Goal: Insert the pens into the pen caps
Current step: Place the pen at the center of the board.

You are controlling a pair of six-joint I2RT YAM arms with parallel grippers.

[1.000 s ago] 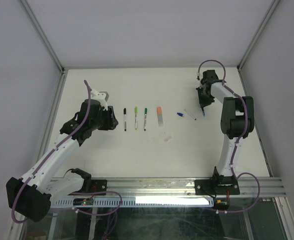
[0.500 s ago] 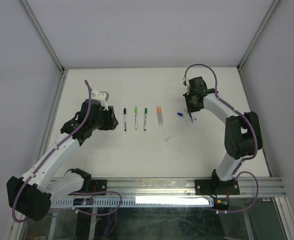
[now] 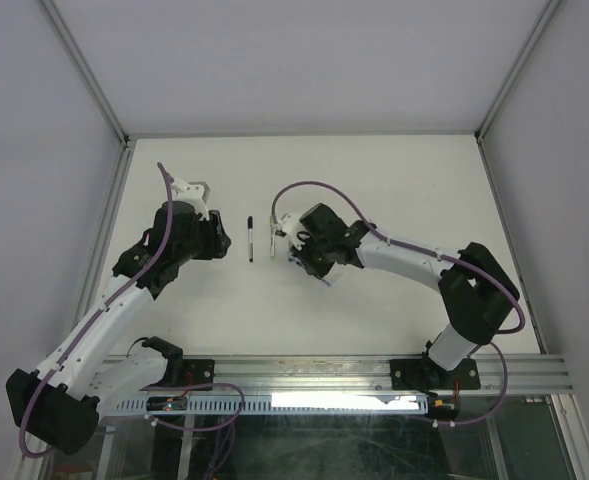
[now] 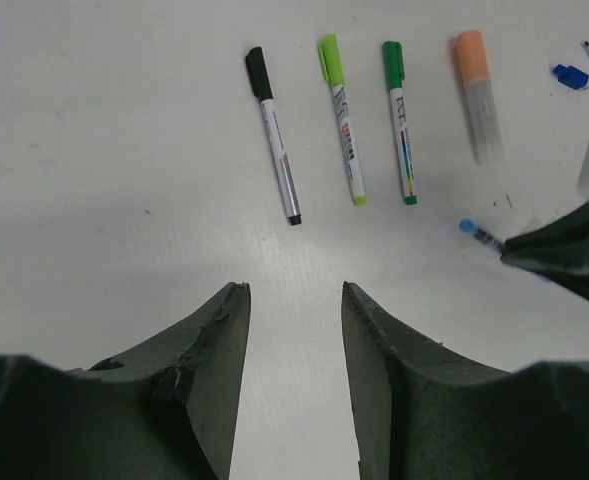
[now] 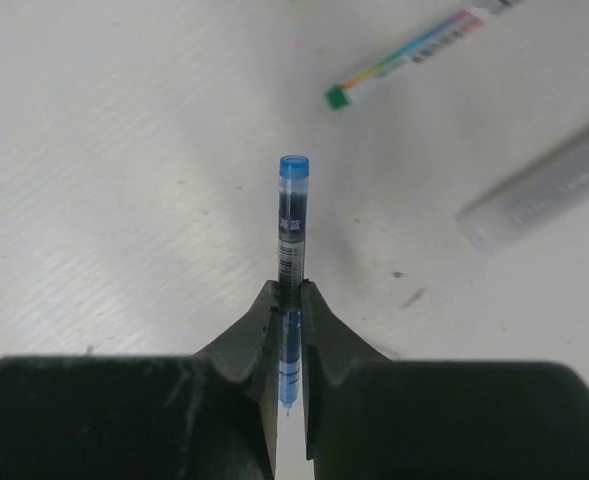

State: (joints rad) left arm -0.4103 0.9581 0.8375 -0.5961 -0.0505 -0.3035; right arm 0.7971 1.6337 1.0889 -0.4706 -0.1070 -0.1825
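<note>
right fingers (image 5: 259, 322) clenched on blue pen (image 5: 292, 225), barrel sticking out ahead of the tips, probably clear of the tabletop (image 4: 94, 150); left fingers (image 4: 219, 340) parted, empty, short of black pen (image 4: 274, 140).

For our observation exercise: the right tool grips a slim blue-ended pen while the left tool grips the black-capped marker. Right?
No. The left wrist view shows the left tool open and empty, the black-capped marker lying on the table ahead of it. The right tool does grip the slim blue-ended pen.
</note>
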